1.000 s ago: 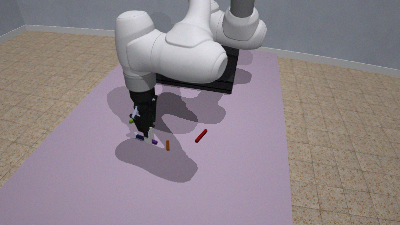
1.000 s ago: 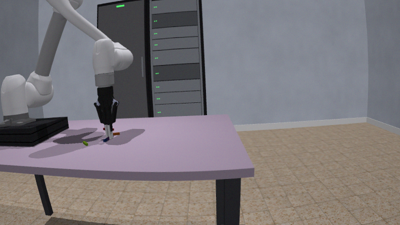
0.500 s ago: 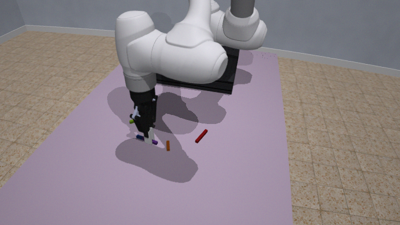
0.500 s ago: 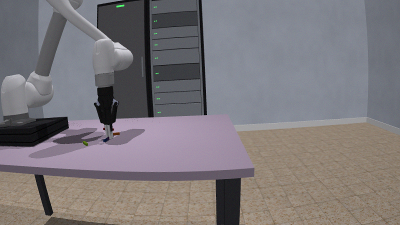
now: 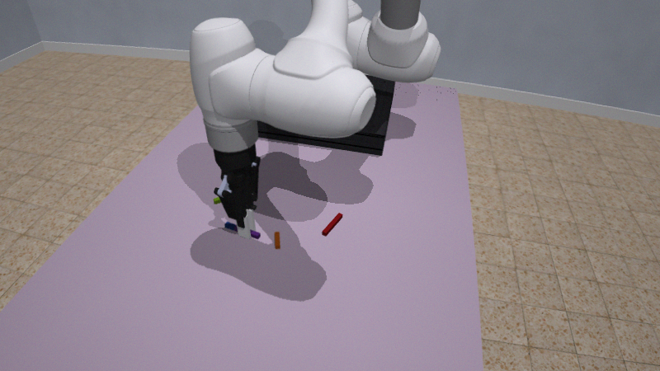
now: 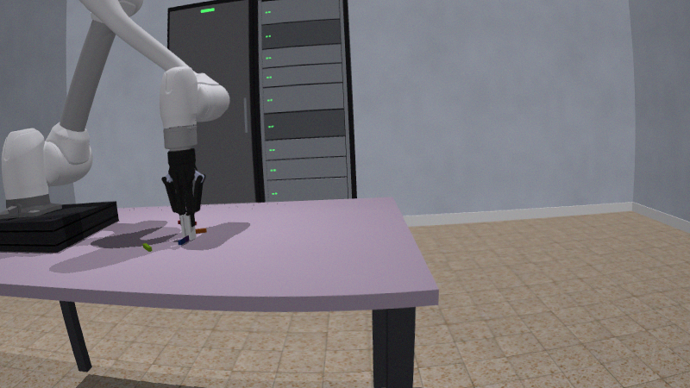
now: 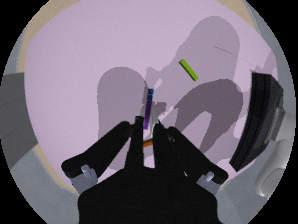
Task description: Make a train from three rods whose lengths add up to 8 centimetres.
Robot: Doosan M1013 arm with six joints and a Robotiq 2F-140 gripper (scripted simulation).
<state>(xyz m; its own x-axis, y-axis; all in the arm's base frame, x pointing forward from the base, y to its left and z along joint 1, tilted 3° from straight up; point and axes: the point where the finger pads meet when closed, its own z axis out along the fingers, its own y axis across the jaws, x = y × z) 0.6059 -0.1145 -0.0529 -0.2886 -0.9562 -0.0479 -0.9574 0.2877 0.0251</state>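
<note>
My gripper (image 5: 244, 232) (image 6: 189, 235) (image 7: 147, 114) stands upright with its fingertips down at the table. The fingers are a narrow gap apart on either side of a purple rod (image 5: 255, 234) (image 7: 148, 111) that lies flat on the table. A small blue rod (image 5: 229, 226) (image 6: 183, 240) (image 7: 150, 92) lies right at the purple rod's far end, in line with it. An orange rod (image 5: 276, 240) (image 6: 201, 231) (image 7: 147, 144) lies a short way beyond the purple rod's other end, turned across it. Most of the purple rod is hidden by the fingers in the top and exterior views.
A red rod (image 5: 332, 224) lies apart to the right. A lime rod (image 5: 216, 200) (image 6: 147, 247) (image 7: 189, 70) lies apart behind the gripper. The arm's black base (image 5: 369, 133) (image 6: 58, 222) (image 7: 255, 120) stands at the back of the lilac table (image 5: 369, 299) (image 6: 313, 255).
</note>
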